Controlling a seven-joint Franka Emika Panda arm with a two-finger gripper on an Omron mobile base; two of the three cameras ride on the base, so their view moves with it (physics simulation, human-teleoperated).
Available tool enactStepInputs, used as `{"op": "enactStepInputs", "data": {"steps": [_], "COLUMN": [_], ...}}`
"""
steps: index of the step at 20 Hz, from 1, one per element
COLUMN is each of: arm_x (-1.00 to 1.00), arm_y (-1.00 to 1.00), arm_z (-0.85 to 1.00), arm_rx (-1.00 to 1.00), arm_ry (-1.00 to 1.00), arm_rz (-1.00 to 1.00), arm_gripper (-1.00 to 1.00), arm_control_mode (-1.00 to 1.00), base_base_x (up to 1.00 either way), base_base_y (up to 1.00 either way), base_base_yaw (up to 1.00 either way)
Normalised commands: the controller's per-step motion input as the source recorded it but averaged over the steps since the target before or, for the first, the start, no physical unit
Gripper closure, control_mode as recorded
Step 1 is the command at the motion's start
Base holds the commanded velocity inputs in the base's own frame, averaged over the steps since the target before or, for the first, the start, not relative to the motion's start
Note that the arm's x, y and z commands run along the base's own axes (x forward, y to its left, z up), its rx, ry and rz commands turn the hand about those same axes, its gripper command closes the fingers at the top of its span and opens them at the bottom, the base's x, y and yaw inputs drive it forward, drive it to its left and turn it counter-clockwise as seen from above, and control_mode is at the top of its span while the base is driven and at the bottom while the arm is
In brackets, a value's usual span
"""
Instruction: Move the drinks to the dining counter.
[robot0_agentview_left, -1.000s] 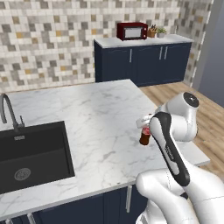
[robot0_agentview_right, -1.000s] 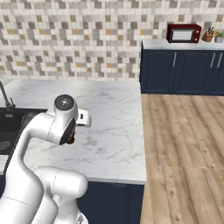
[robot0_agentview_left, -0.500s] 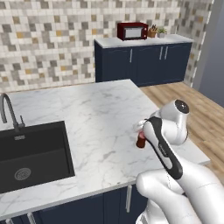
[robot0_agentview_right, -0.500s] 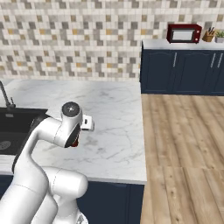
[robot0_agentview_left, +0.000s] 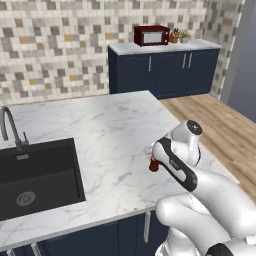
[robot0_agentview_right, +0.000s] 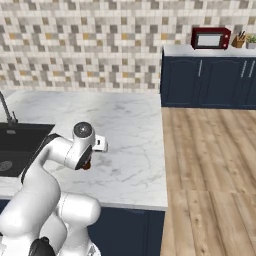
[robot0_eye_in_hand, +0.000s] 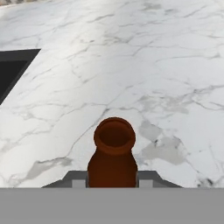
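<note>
Pincer clamped on the cola bottle, upright above the marble worktop away from its right edge, sink well apart: lower it straight, keep it vertical, and release only once its base sits flat.

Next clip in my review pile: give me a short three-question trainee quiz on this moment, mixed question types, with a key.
1. True or false: the gripper is shut on the cola bottle.
2. Multiple choice: the bottle is above which surface? A) wood floor B) white marble dining counter C) dark cabinet under the red microwave
3. Fill in: set into the counter, on the side away from the wood floor, is a black ____.

Key: 1 true; 2 B; 3 sink.
</note>
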Motion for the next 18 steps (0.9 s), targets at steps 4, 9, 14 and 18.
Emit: {"op": "enactStepInputs", "data": {"steps": [4, 9, 14, 18], "arm_x": [0.27, 0.13, 0.01, 0.0], "arm_y": [0.23, 0.24, 0.1, 0.06], "arm_z": [-0.56, -0.4, -0.14, -0.01], "arm_rx": [-0.02, -0.01, 0.0, 0.0], "arm_ry": [0.0, 0.0, 0.0, 0.0], "arm_rz": [0.0, 0.0, 0.0, 0.0], "arm_gripper": [1.0, -1.0, -1.0, -1.0], "arm_control_mode": [-1.0, -1.0, -1.0, -1.0], "base_base_x": [0.0, 0.0, 0.0, 0.0], "base_base_y": [0.0, 0.0, 0.0, 0.0], "base_base_yaw": [0.0, 0.0, 0.0, 0.0]}}
